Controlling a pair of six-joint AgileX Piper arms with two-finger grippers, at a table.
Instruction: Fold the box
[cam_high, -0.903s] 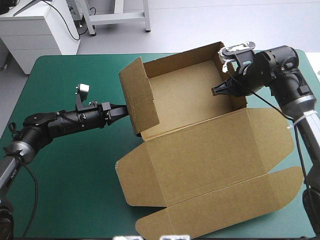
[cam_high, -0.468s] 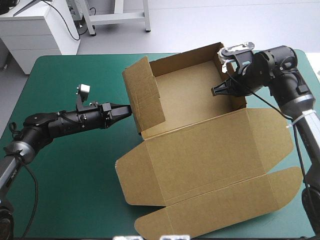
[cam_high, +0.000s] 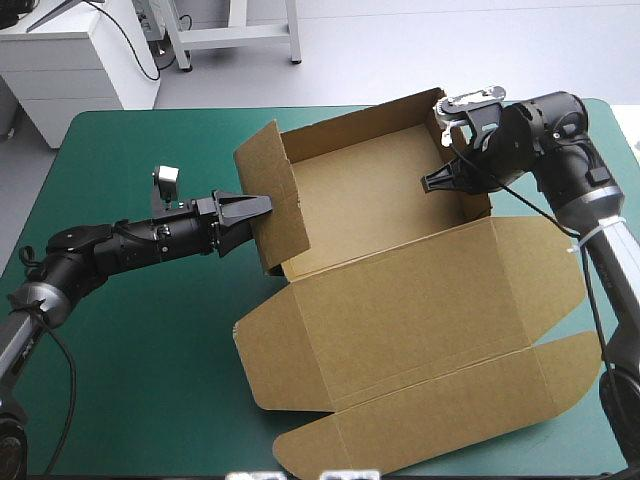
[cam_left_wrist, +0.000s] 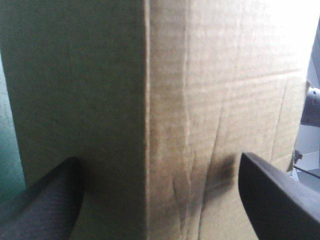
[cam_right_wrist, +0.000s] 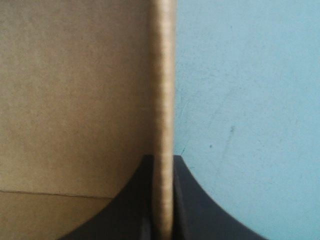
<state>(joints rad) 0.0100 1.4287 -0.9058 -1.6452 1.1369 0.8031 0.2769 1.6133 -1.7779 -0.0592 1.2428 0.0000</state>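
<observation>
The brown box (cam_high: 400, 300) sits mid-desk on the teal-green desk (cam_high: 150, 330), walls up and lid lying flat. The left fingers (cam_left_wrist: 280, 200) stand apart against its left wall. The right fingers (cam_right_wrist: 200, 210) pinch the right wall's edge.

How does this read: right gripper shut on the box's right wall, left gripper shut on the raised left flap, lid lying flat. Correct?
Not quite. The left gripper is open, not shut on the left flap: the left wrist view shows its black fingers apart against it. The right gripper is shut on the right wall of the box and the lid lies flat.
</observation>
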